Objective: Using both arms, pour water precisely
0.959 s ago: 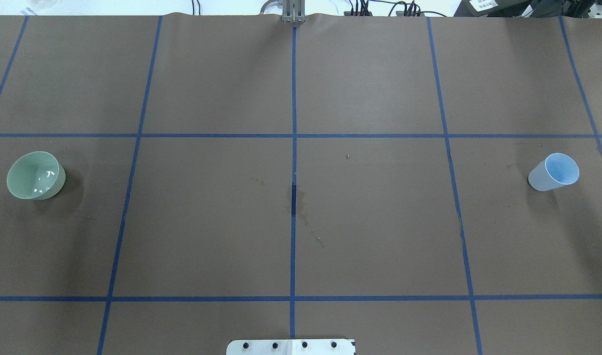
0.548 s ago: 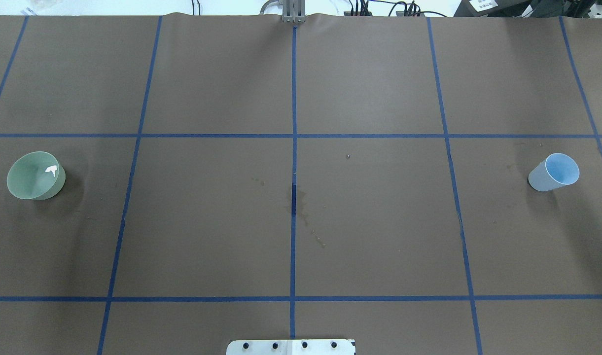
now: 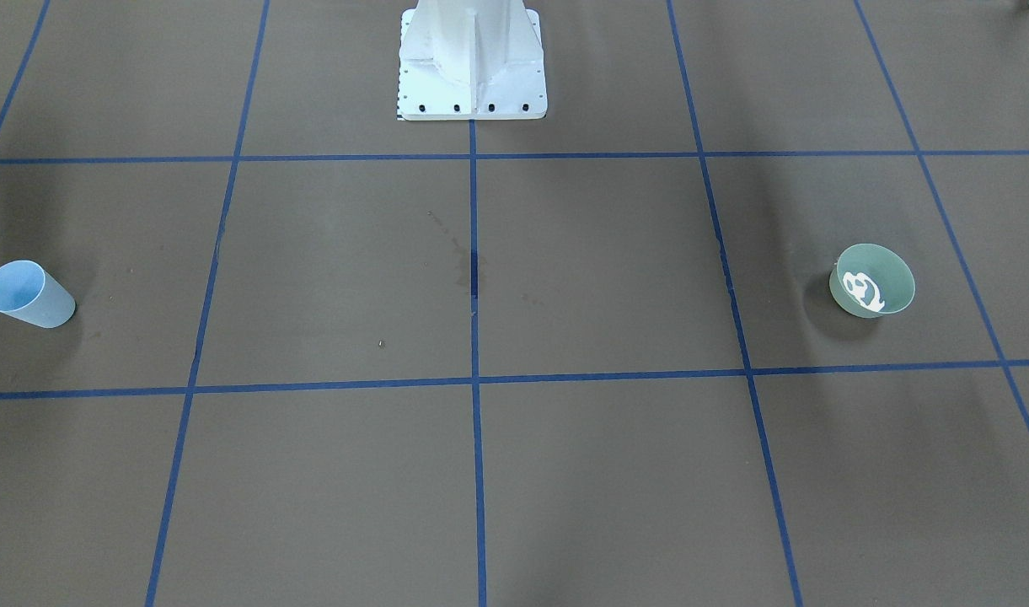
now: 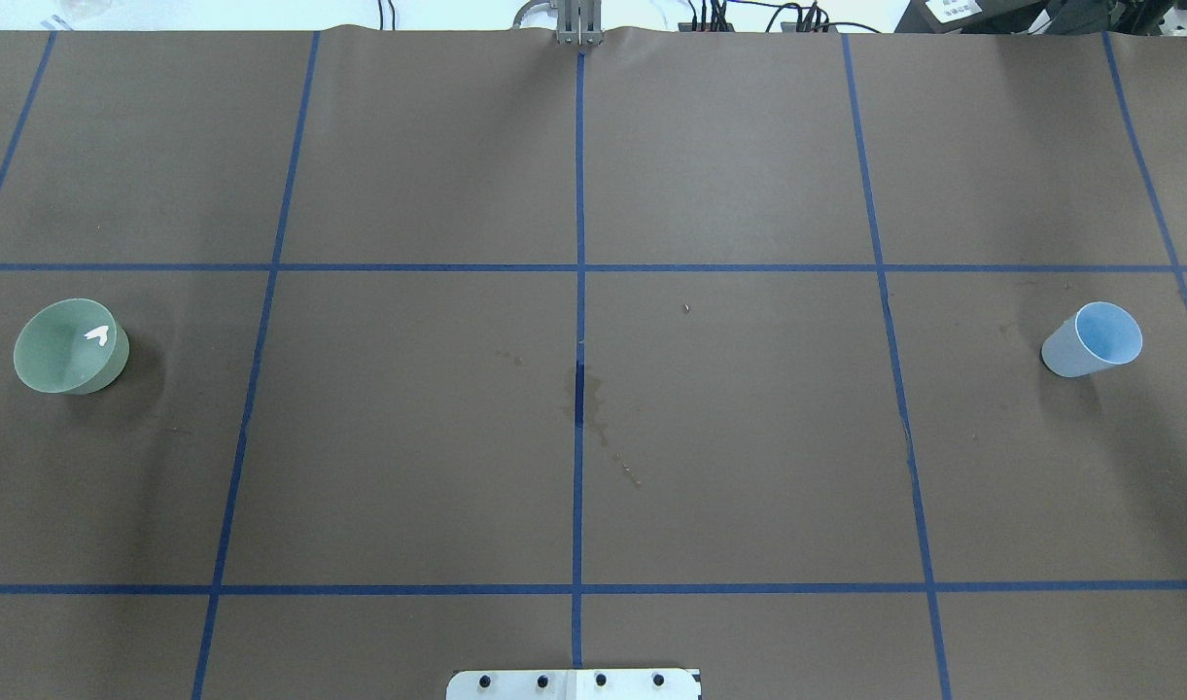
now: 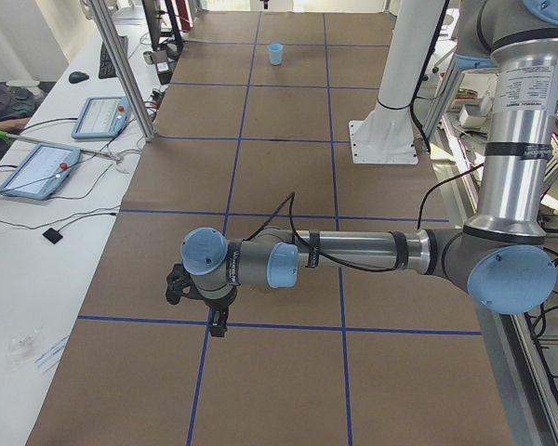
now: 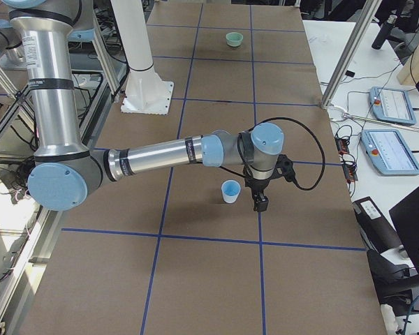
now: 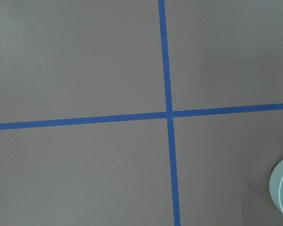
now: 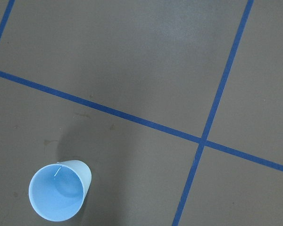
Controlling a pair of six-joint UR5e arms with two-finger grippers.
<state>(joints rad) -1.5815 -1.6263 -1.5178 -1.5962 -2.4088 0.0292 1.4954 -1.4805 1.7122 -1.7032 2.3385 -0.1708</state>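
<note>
Water [image 4: 95,335] shifted in bowl [image 4: 44,358]; left gripper [image 5: 217,323], right gripper [image 6: 260,201] appear only side-on, state unclear.

Even overhead light is flooding the tabletop [image 4: 749,437]; soft shadows are pooling beside the green bowl [image 3: 892,271], and white glare is glinting off the water [image 3: 864,292].

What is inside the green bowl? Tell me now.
The green bowl holds a little water, which shows only as white glints near its bottom. Nothing else shows inside. How deep the water lies cannot be told.
</note>
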